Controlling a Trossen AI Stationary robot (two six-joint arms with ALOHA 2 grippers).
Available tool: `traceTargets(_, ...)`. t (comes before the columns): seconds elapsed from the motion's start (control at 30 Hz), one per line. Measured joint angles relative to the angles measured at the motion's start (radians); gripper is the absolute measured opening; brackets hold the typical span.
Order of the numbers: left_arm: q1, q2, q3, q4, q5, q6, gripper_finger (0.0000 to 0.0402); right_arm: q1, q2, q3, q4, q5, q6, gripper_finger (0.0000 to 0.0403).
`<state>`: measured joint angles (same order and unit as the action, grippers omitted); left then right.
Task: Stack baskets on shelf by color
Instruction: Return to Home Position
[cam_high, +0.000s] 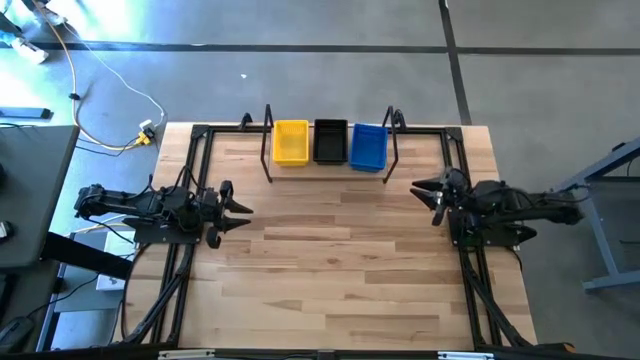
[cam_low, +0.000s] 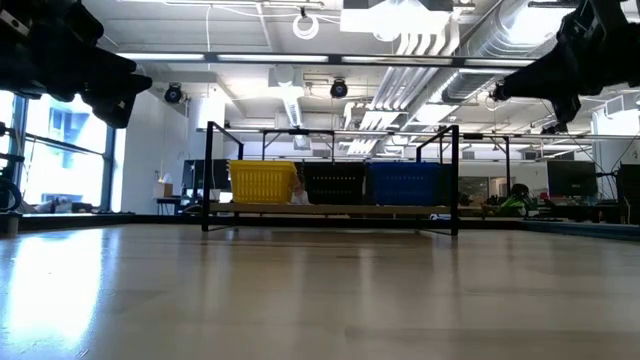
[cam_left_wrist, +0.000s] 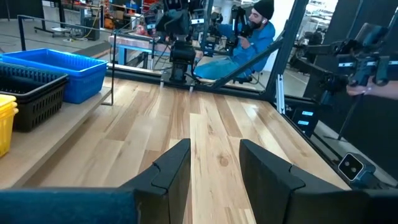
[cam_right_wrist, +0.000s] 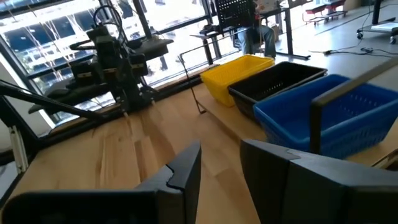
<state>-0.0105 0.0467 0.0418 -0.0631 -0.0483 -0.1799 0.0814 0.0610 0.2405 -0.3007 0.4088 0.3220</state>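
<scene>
Looks finished, or close to it.

- **Left edge:** left gripper (cam_high: 238, 200) at the left edge of the table (cam_high: 330, 270), jaws spread, gripping nothing, well apart from the shelf.
- **Far edge:** shelf (cam_high: 330, 166) midway between the far corners, carrying every basket in view.
- **On its plank:** yellow stack (cam_high: 291, 142) at the left end, black stack (cam_high: 330, 141) in the middle, blue stack (cam_high: 368, 146) at the right end. Set just beside one another, sorted by colour, no mixing visible.
- **Right edge:** right gripper (cam_high: 425, 198) at the right edge of the table, jaws spread too, gripping nothing. Near the shelf's right loop end but not touching it.

Judged done: all basket placing, with none seen loose on the table boards. Judged left: nothing with the baskets, at most tucking both arms fully to rest.

Counts:
- One shelf.
- Three stacks, one per colour.
- Baskets per stack: cannot tell. Only the top one showing from above, and nested walls running together from table level.
- Two arms, two grippers, both empty.
- One person (cam_left_wrist: 249, 46) in a blue top beyond the table in the left wrist view, touching nothing on it.
</scene>
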Motion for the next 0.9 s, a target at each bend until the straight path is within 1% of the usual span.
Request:
traceTargets(0.13,0.000,0.000,0.000,0.000,0.000,0.000,0.0127,0.000,-0.062,-0.068,0.031,-0.002,0.014,0.0097)
traceTargets(0.33,0.000,0.000,0.000,0.000,0.000,0.000,0.0127,0.000,-0.060,-0.147,0.067,-0.004,0.048,0.0097)
traceTargets(0.43,0.000,0.000,0.000,0.000,0.000,0.000,0.0127,0.000,-0.048,-0.151,0.085,0.007,0.061,0.0097)
traceTargets(0.6,0.000,0.001,0.000,0.000,0.000,0.000,0.0127,-0.002,-0.049,-0.151,0.082,0.059,0.094,0.0097)
traceTargets(0.9,0.000,0.001,0.000,0.000,0.000,0.000,0.0127,-0.002,-0.048,-0.151,0.082,0.051,0.097,0.0097)
